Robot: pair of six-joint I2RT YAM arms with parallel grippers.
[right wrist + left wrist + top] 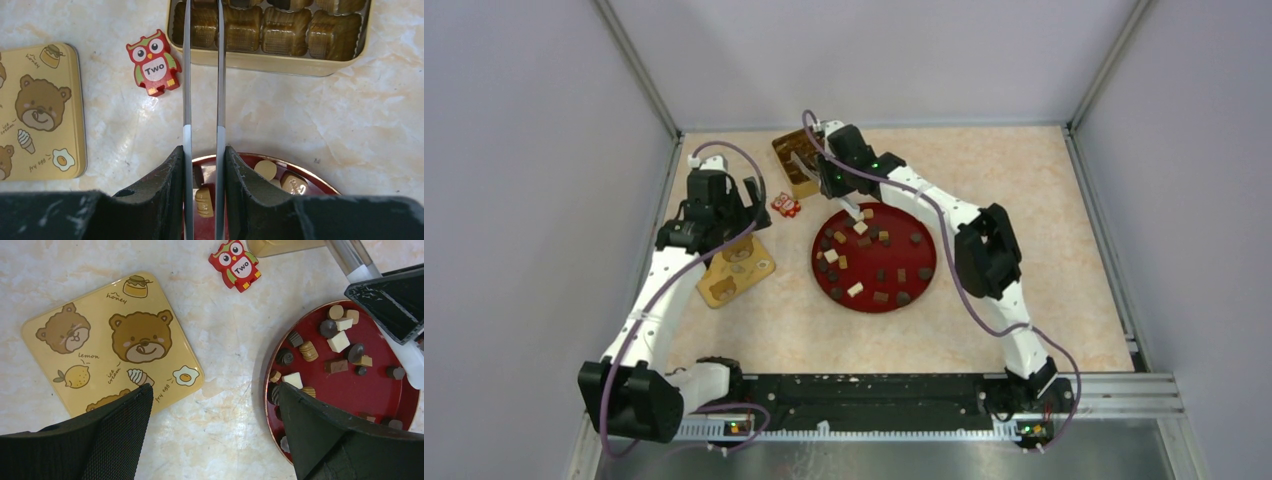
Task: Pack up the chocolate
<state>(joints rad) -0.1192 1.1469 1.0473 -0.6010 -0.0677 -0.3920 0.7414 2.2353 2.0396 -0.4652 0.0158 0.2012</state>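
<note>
The pale marbled table (1024, 300) carries four things, each apart from the others: a bear-printed lid (112, 342) at the left, a round red plate (350, 395) mid-table, a gold tin (280, 59) behind it, and, between them, a small red owl figure (235, 264).

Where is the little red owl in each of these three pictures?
Top external: red owl left of centre, just up-left of the red plate.
Left wrist: owl at the top edge, near the middle.
Right wrist: owl upper left, just left of the tweezers.
Shared landmark: the bear lid, left of the owl in every view.
</note>
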